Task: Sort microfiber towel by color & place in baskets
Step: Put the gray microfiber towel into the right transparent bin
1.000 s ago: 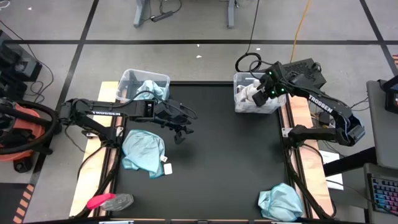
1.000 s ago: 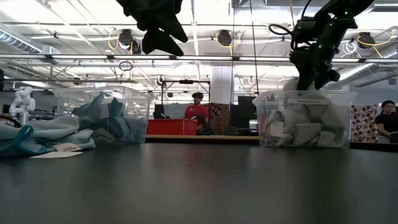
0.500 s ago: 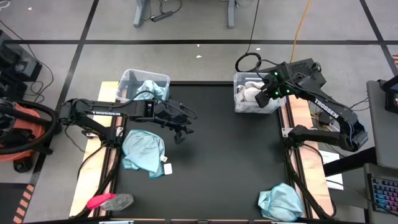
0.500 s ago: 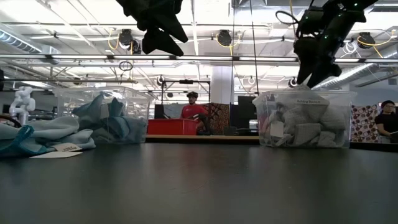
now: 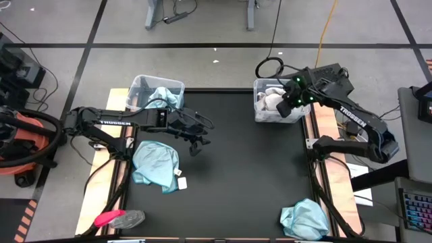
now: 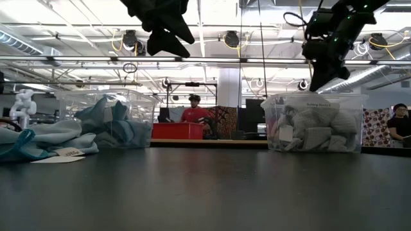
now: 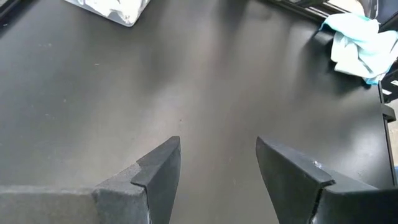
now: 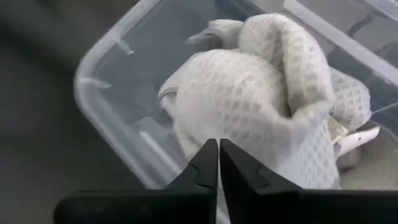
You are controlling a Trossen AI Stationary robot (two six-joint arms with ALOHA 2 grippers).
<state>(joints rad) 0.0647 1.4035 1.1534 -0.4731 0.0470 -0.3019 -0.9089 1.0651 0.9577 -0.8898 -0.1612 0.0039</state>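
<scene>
Right gripper [image 8: 218,163], upper right, has now closed empty above the grey towels [image 8: 261,99]; left gripper [image 7: 217,174] stays apart.

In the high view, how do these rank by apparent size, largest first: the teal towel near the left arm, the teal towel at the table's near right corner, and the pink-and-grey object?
1. Teal towel near the left arm, spread widest.
2. Teal towel at the near right corner, bunched smaller.
3. Pink-and-grey object, clearly smallest.
</scene>
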